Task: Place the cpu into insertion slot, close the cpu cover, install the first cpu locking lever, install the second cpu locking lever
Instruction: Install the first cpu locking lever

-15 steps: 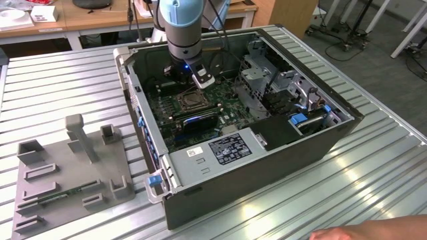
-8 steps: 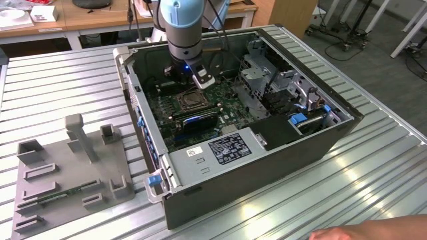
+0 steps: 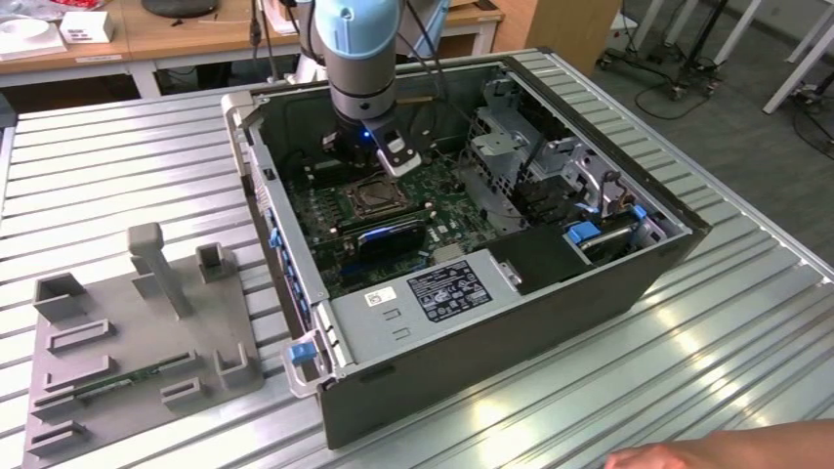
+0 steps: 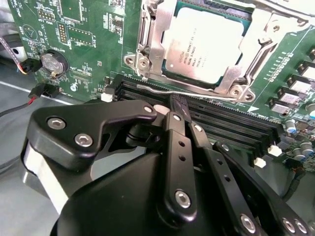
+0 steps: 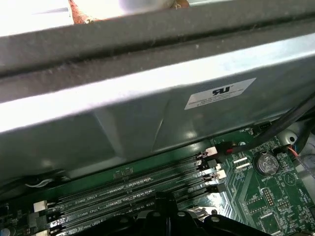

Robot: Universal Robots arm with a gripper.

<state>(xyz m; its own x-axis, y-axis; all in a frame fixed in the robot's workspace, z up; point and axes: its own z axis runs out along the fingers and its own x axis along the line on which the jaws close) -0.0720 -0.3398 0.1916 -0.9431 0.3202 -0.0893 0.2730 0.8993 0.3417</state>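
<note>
I see the gripper (image 4: 172, 105) lowered inside the open computer case (image 3: 548, 293), which lies on the slatted desk (image 3: 144, 166). In the second wrist view its fingers (image 4: 179, 147) are clenched together with nothing between them, the tips just beside a thin silver locking lever (image 4: 197, 93) running along the near edge of the insertion slot (image 4: 142, 46). The cpu (image 4: 204, 44) sits seated in that slot, and the cpu cover (image 4: 256, 42) lies closed flat around it. Black memory slots (image 4: 231, 128) lie between the socket and the gripper. On the exterior view's left, a grey fixture tray (image 3: 131, 342) rests on the desk, well apart. A hand (image 3: 729, 451) shows at that view's lower edge.
</note>
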